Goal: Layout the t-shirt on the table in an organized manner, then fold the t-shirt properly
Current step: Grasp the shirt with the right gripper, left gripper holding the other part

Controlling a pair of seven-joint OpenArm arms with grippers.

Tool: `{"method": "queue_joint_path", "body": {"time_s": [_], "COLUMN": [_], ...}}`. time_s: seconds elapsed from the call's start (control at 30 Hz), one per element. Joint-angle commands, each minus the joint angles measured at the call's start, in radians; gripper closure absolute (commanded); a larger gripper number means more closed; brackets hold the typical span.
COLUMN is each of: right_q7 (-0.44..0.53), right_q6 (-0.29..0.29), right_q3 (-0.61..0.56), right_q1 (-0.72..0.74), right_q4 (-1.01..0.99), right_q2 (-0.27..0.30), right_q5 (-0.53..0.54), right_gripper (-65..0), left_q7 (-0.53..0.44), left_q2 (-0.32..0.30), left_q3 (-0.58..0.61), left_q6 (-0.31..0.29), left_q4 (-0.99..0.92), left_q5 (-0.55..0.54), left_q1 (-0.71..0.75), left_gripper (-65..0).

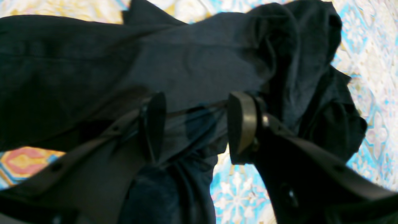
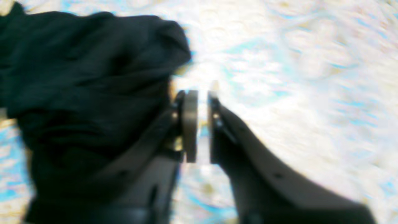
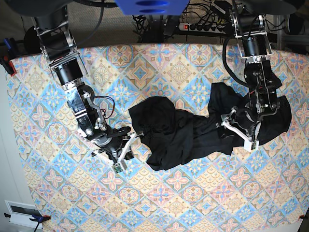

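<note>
- Noting the plain black thin-fabric t-shirt (image 3: 193, 133) lies crumpled mid-way across the pastel tile-patterned table (image 3: 159, 203).
- We judge it light, limp, slippery; pinch hems or shoulder seams.
- Left gripper (image 1: 194, 124) partly open over cloth; right gripper (image 2: 202, 124) narrowly parted beside its edge, holding nothing.

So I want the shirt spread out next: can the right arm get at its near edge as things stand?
Probably yes. The right gripper sits beside the t-shirt's edge, jaws slightly apart with only bare table between them, nothing blocking.
</note>
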Motion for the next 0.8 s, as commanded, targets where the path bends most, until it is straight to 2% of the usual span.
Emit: {"method": "queue_joint_path", "body": {"time_s": [0.0, 0.1, 0.23, 0.43, 0.63, 0.77], "right_q7": [0.013, -0.027, -0.03, -0.025, -0.022, 0.019], "right_q6": [0.011, 0.01, 0.01, 0.01, 0.01, 0.01], "right_q3": [-0.013, -0.038, -0.058, -0.107, -0.135, -0.144], "right_q1": [0.029, 0.031, 0.032, 0.056, 0.056, 0.056], "right_q4": [0.014, 0.011, -0.038, -0.081, -0.135, -0.161], "right_q2": [-0.014, -0.09, -0.141, -0.215, -0.222, -0.222], "right_q5": [0.005, 0.003, 0.003, 0.0, -0.12, -0.15], "right_gripper": [-11.3, -22.6, -28.3, -29.6, -29.8, -29.8], "left_q7": [-0.015, -0.015, -0.015, -0.018, -0.019, -0.019], "left_q2": [-0.011, -0.011, -0.012, -0.012, -0.012, -0.011], "left_q3": [-0.003, -0.003, -0.004, -0.004, -0.004, -0.004], "left_q6": [-0.001, -0.001, -0.001, -0.001, -0.001, -0.001], "left_q4": [0.018, 0.015, 0.015, 0.016, 0.016, 0.016], "left_q5": [-0.013, -0.012, -0.017, -0.018, -0.02, -0.02], "left_q1": [-0.021, -0.021, -0.02, -0.006, 0.006, 0.008], "left_gripper": [-31.2, -31.2, -31.2, -31.2, -31.2, -31.2]}}
